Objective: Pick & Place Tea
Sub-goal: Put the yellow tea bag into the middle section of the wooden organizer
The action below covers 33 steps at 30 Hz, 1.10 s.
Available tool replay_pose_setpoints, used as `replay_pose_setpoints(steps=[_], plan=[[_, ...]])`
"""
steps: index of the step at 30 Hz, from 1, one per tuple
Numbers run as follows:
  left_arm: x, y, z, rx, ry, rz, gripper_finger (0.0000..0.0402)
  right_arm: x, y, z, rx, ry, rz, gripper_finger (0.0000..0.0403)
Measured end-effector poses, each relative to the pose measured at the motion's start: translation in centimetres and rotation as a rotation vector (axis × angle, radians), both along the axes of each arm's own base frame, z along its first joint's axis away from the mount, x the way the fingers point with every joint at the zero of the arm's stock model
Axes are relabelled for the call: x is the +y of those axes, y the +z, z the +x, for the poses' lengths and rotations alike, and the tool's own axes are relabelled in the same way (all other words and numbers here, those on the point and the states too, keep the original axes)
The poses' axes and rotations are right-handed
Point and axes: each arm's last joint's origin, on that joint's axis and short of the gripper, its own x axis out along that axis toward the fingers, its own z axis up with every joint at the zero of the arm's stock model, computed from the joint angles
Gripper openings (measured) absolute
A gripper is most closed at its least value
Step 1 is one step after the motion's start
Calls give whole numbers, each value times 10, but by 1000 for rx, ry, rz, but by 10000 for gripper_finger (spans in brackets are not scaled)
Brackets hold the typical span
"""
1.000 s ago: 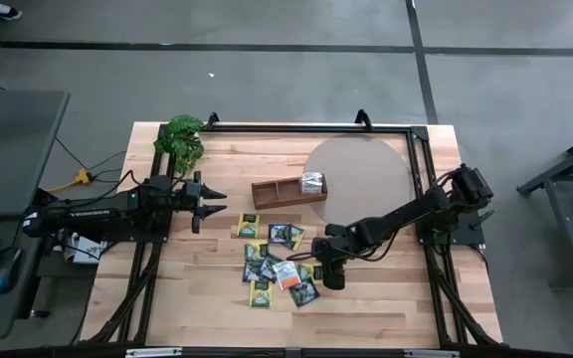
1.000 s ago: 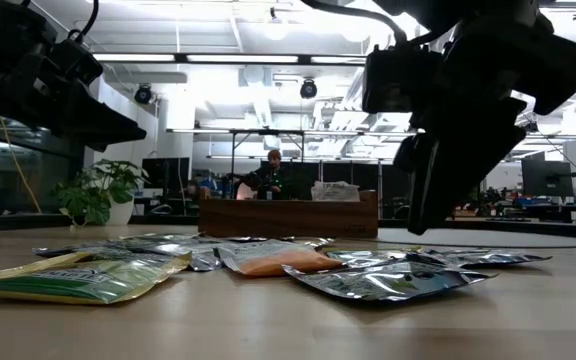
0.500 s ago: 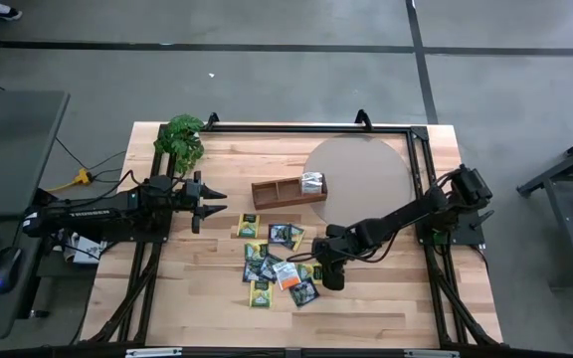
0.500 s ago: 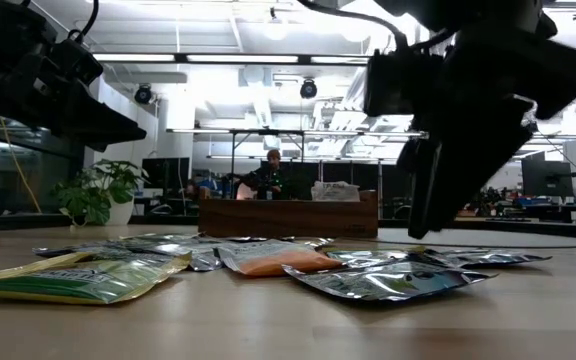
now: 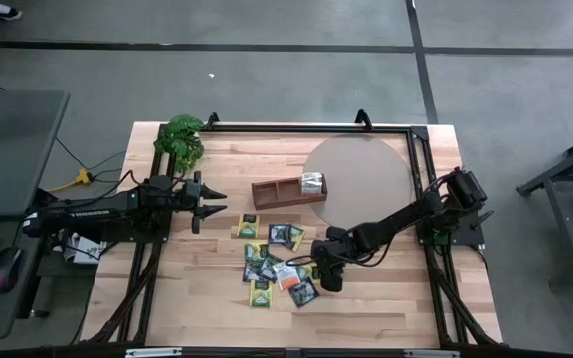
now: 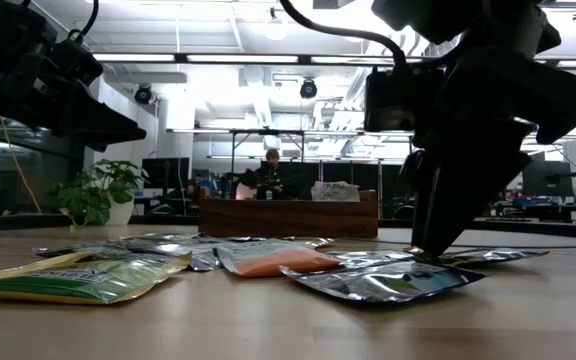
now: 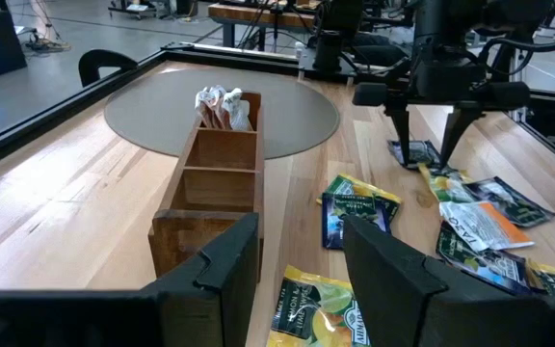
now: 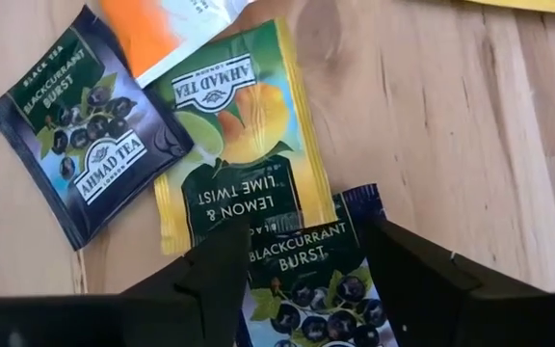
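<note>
My right gripper hangs, jaws apart, over a blackcurrant sachet in the tea pile at the tabletop's six o'clock. I judge a straight descent, pinching only that sachet, best. The left gripper waits at nine o'clock, jaws apart, beside the tray.

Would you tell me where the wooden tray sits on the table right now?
In the high view the wooden tray lies mid-table, its right end on the round mat, just beyond the scattered tea sachets.
</note>
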Motion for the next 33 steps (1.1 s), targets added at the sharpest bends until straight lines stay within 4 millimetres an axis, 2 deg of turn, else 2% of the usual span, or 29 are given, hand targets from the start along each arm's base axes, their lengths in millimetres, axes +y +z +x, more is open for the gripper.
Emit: replay_pose_setpoints(steps=[13,29,33], plan=[[0,0,0,0,0,0,150,0,1,7,-69,-26,34,137],[0,0,0,0,0,0,150,-6,5,15,-89,-56,180,134],[0,0,0,0,0,0,150,-5,-1,18,-96,-58,202,133]])
